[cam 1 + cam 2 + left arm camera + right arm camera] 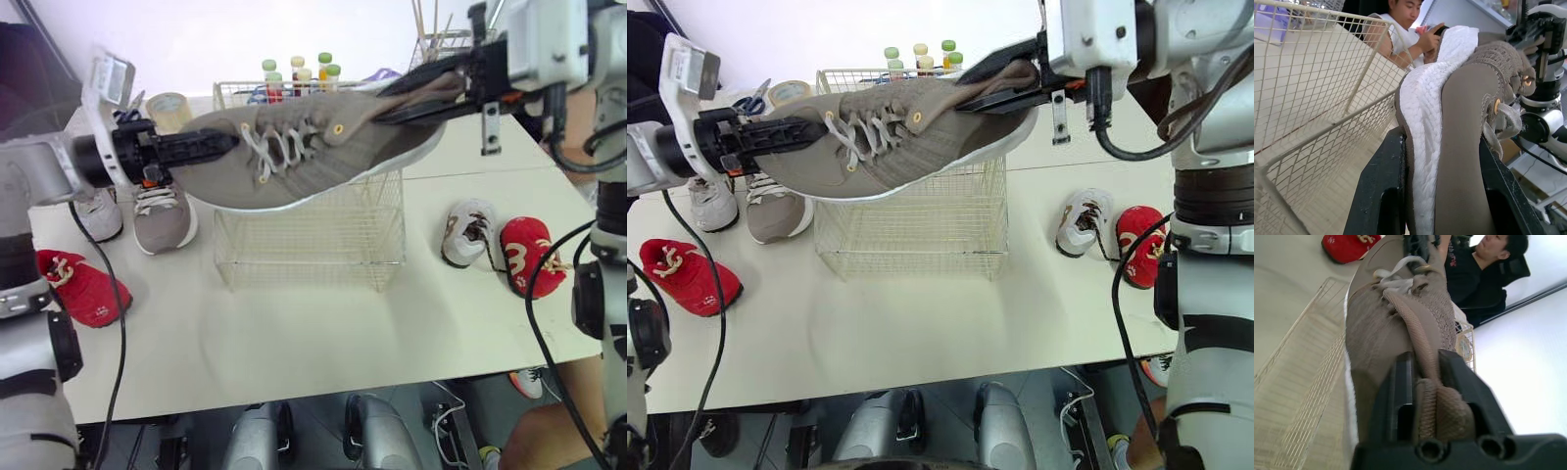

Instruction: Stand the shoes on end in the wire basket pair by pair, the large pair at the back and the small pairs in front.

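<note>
Left hand (220,145), right hand (394,104) clamp grey shoe (313,162) above basket (313,250) rim

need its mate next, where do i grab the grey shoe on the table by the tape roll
Likely grip the grey shoe across its sides at the laces, from above with the left gripper once free: it sits on its sole, toe toward the robot, laces up, heel end hidden behind that gripper.
</note>
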